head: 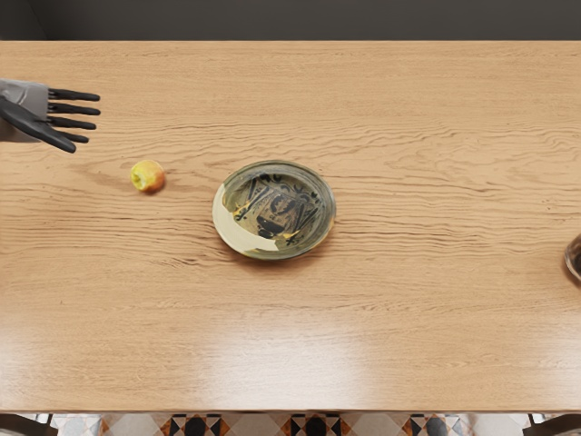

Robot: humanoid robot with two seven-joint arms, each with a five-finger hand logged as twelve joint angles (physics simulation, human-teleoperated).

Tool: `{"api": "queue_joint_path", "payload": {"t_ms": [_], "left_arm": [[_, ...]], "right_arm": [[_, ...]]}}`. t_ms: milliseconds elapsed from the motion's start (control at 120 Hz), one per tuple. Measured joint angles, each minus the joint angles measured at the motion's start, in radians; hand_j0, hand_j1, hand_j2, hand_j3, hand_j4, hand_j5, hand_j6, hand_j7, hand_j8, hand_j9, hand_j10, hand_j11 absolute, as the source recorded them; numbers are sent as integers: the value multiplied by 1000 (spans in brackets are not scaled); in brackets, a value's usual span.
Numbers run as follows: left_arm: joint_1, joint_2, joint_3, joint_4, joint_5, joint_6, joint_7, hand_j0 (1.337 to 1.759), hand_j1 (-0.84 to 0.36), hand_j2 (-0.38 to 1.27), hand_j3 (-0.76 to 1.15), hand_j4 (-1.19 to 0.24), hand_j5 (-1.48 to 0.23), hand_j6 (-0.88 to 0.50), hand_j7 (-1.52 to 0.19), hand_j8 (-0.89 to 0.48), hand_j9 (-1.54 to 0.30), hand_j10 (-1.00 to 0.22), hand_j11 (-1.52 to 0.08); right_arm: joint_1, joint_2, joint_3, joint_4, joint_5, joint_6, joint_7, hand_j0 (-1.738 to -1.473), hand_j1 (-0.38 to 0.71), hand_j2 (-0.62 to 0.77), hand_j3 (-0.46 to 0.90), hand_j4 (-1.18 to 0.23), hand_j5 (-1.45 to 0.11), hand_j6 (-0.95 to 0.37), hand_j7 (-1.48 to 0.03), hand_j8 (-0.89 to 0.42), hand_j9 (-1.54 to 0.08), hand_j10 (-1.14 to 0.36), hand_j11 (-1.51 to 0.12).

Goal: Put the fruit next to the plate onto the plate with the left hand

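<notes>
The left hand [32, 107] is reaching in from the left edge over the far left part of the counter [381, 318], its palm section showing a dull grey casing and its slim, matte black fingers [77, 94] stretching out straight and splayed apart toward the right, with the thumb angling lower beneath them; it is grasping nothing. The fruit [147, 175] is lying on the bare counter below and to the right of the hand, apart from the fingertips; it is small and roundish, with smooth yellow-green skin shading into orange-red on its right side, and it is casting a soft shadow on the wood. It is sitting to the left of the plate [223, 218], near it yet not touching its rim. The plate is looking round and shallow, like glazed pottery, with a thin olive-brown rim, a dark brushed pattern streaking across its well and a pale cream patch spreading along its lower left edge. The counter is showing a warm, light wood with long wavy grain running sideways and a faint sheen brightening toward the near edge. At the right border a dark, rounded object [575, 259] is only partly showing, too cut off to identify. Below the near edge, patterned floor tiles [300, 425] are peeking out.
</notes>
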Motion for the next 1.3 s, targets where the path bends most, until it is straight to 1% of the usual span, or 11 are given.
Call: {"api": "queue_joint_path", "payload": {"t_ms": [92,183,267,400,492,633,675,767,992,1142,1300], "left_arm": [[0,-3,0,0,-2,-2,0,1658,339,0,0,-7,-9,-6,-9,-6,-9,-6,-9],[-9,-75,4,1,35,-2,0,1658,340,0,0,-6,-8,-6,-8,-5,-8,-6,-8],[-37,-144,0,0,149,-2,0,1658,338,0,0,-8,-11,-8,-11,-8,-11,-8,-11],[-77,-151,-5,-13,339,-3,0,1658,330,2,0,-16,-20,-16,-20,-16,-20,-16,-20],[-72,-191,-3,-88,504,30,0,1658,326,3,0,-20,-24,-20,-24,-20,-24,-19,-24],[-67,-213,45,-255,764,321,0,1658,325,4,0,-22,-27,-22,-26,-22,-26,-21,-26],[-66,-234,61,-283,811,384,0,1658,325,4,0,-23,-27,-23,-27,-23,-27,-22,-27],[-81,-349,138,-316,885,467,0,1658,325,5,0,-24,-27,-24,-27,-24,-27,-23,-27],[-83,-357,287,-333,1047,576,0,1658,324,6,0,-25,-29,-27,-29,-26,-29,-25,-29],[-70,-361,317,-330,1093,631,0,1658,283,13,0,-60,-73,-61,-73,-60,-73,-59,-73],[-69,-366,326,-290,1114,658,0,1658,187,29,0,-140,-178,-142,-178,-141,-178,-140,-177]], "right_arm": [[0,0,1,0,0,0,0,-1658,-327,-4,0,-19,-24,-19,-24,-19,-24,-19,-24],[0,0,0,0,0,0,0,-1658,-327,-4,0,-19,-24,-18,-24,-18,-24,-18,-24],[1,0,0,0,0,0,0,-1658,-327,-4,0,-19,-24,-19,-24,-19,-24,-19,-24],[1,0,0,1,0,0,0,-1658,-327,-4,0,-19,-24,-19,-24,-19,-24,-19,-24],[1,0,0,2,0,0,0,-1658,-327,-4,0,-19,-24,-19,-24,-19,-24,-19,-24],[1,0,0,2,-1,0,0,-1658,-327,-4,0,-19,-24,-18,-24,-18,-24,-18,-24],[1,0,0,2,0,0,0,-1658,-327,-4,0,-19,-24,-19,-24,-19,-24,-18,-24],[1,0,0,2,0,0,0,-1658,-327,-4,0,-19,-24,-19,-24,-19,-24,-19,-24],[1,0,0,2,0,0,0,-1658,-327,-4,0,-19,-24,-19,-24,-19,-24,-19,-24],[1,0,0,2,0,0,0,-1658,-327,-4,0,-19,-24,-19,-24,-19,-24,-19,-24],[1,0,0,2,0,0,0,-1658,-327,-4,0,-19,-24,-19,-24,-19,-24,-18,-24]]}}
